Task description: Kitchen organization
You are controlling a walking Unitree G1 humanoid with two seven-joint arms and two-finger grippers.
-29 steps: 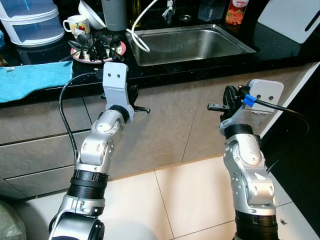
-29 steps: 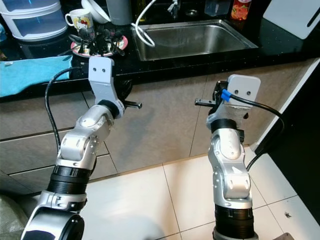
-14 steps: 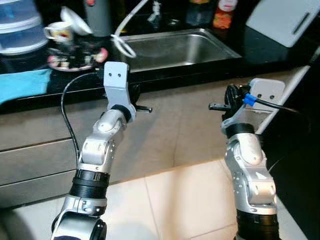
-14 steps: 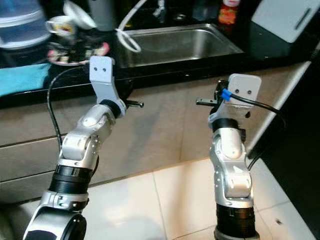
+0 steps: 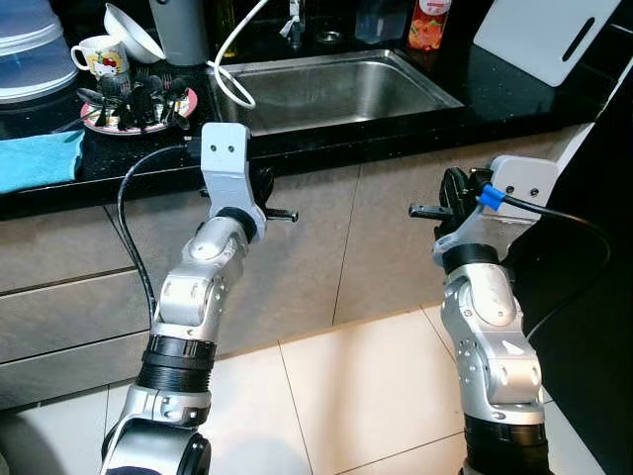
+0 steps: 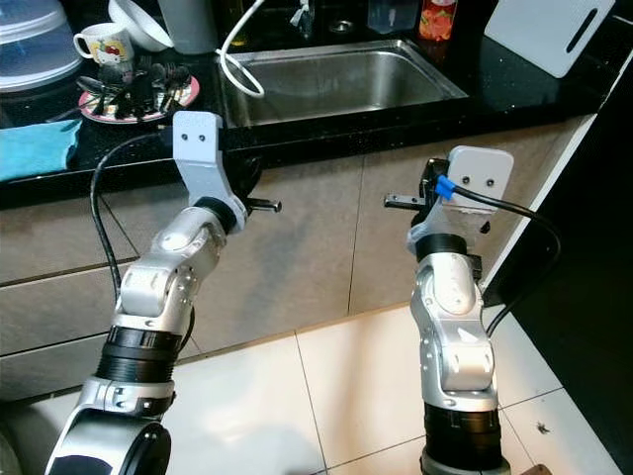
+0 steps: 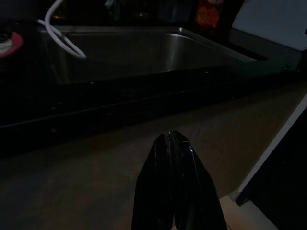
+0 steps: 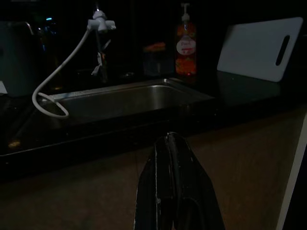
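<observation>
Approach was the step in hand: left claw and right claw, both pressed together and empty, hung in front of and slightly above the black surface, apparently needing to move toward the sink.

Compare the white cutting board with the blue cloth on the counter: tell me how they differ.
The cutting board is white, rigid and flat-edged with a slot handle; the blue cloth is teal, soft and rumpled. The cutting board stands to the right of the sink, propped at a tilt; the blue cloth lies flat to the sink's left, near the counter's front edge. Both rest on the black countertop.
</observation>
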